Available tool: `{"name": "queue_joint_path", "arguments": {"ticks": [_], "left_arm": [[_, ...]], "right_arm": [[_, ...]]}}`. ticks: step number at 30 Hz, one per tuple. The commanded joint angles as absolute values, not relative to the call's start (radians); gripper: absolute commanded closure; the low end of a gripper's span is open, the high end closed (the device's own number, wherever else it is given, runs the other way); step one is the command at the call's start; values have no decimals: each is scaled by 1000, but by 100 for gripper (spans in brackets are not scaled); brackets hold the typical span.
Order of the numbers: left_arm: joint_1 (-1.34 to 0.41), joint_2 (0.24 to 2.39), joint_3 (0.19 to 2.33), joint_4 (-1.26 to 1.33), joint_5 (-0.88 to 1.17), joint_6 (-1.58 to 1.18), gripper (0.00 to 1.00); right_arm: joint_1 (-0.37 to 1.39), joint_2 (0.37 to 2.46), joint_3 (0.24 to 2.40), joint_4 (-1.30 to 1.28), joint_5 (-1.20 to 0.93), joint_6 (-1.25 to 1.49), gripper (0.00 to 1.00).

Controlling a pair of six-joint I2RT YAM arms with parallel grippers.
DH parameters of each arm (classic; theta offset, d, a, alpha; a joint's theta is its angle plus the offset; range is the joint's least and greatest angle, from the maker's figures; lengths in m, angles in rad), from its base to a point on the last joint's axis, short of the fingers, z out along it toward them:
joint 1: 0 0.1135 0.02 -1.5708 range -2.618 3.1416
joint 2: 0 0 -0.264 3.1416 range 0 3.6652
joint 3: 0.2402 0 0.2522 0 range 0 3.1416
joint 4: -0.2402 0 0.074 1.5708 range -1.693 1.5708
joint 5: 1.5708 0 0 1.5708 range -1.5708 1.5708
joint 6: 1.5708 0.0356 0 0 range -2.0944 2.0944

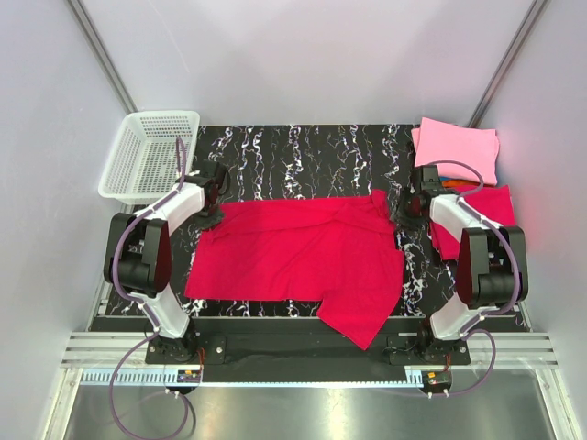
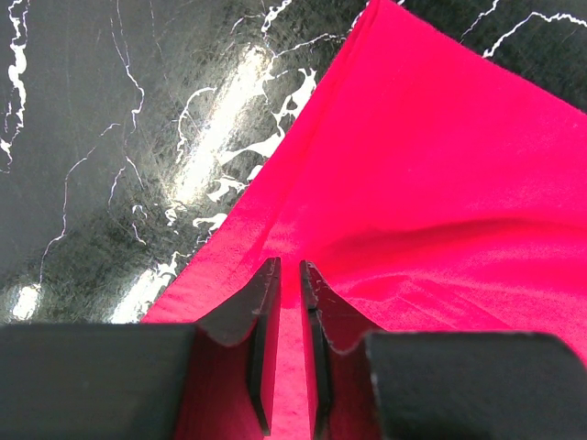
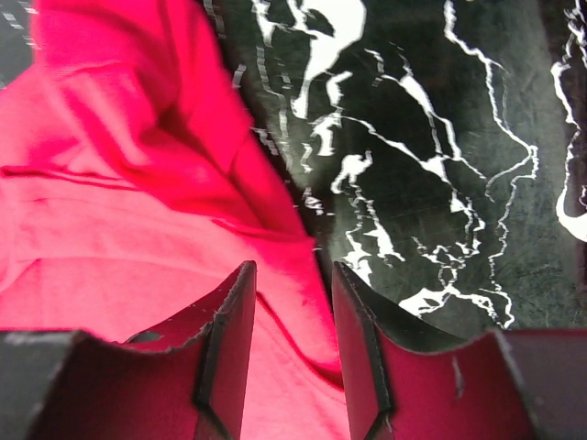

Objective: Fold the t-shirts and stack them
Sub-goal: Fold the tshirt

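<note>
Crimson cloth fills the middle of the black marbled table (image 1: 303, 151): you see one crimson t-shirt (image 1: 293, 252) spread flat between the two arms, its long side running from 9 o'clock to 3 o'clock in the top view. Note that one part of it, toward 5 o'clock, reaches past the near table edge between the two arm bases. Locate the left gripper (image 1: 214, 197) at the shirt's corner toward 10 o'clock. In the left wrist view, the left gripper (image 2: 289, 268) has its jaws drawn almost together, with the red cloth pinched in the narrow slot between them. A crease runs across the cloth from the fingers toward 3 o'clock, and bare table shows toward 10 o'clock. Locate the right gripper (image 1: 413, 203) at the shirt's bunched corner toward 2 o'clock. In the right wrist view, the right gripper (image 3: 289, 270) has its jaws standing apart, and the shirt's edge passes through the gap. You cannot tell from that view whether the fingers touch the cloth. At the table's 2 o'clock corner, find the folded shirts. A pink t-shirt (image 1: 459, 147) lies farthest from the arms. A second crimson t-shirt (image 1: 495, 209) lies nearer, partly covered by the right arm. Slivers of orange and turquoise cloth show between the two. A white mesh basket (image 1: 147, 156) stands at the 10 o'clock corner, just beyond the left gripper.
</note>
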State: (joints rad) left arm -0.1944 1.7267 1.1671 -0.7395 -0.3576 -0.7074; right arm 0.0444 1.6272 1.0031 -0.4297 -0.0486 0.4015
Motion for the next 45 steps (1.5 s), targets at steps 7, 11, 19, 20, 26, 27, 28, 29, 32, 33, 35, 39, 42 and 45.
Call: {"name": "queue_joint_path", "arguments": {"ticks": [7, 11, 19, 20, 26, 27, 28, 29, 32, 33, 35, 39, 42, 45], "left_arm": [[-199, 1687, 1161, -726, -364, -695, 82], [-198, 1689, 1161, -727, -365, -693, 82], [-199, 1687, 1157, -727, -367, -692, 83], [-198, 1690, 1157, -727, -365, -692, 83], [-198, 1684, 1152, -727, -368, -693, 83], [-199, 1680, 1152, -727, -370, -693, 83], [-199, 1678, 1151, -729, -370, -692, 83], [-199, 1678, 1150, -729, -370, -692, 83], [-198, 1675, 1149, -730, -371, -692, 83], [-199, 1675, 1149, -729, -371, -693, 83], [-198, 1671, 1147, -730, -371, -695, 83], [-199, 1652, 1138, -732, -371, -703, 83], [-199, 1629, 1126, -733, -376, -707, 83], [-199, 1600, 1111, -736, -388, -713, 83]], "right_arm": [[8, 1652, 970, -336, -155, 429, 55], [-28, 1669, 956, -292, -202, 443, 55], [-38, 1684, 939, -255, -238, 453, 59], [-38, 1681, 939, -252, -238, 453, 62], [-41, 1684, 948, -253, -261, 451, 73], [-41, 1684, 950, -253, -267, 451, 77], [-41, 1683, 950, -253, -267, 453, 80], [-41, 1678, 950, -253, -267, 453, 83], [-41, 1671, 950, -262, -261, 451, 90], [-41, 1660, 950, -265, -253, 446, 90], [-41, 1635, 953, -285, -233, 439, 91], [-41, 1598, 966, -325, -207, 422, 93], [-43, 1568, 976, -351, -203, 417, 93], [-41, 1545, 982, -365, -201, 413, 92]]}}
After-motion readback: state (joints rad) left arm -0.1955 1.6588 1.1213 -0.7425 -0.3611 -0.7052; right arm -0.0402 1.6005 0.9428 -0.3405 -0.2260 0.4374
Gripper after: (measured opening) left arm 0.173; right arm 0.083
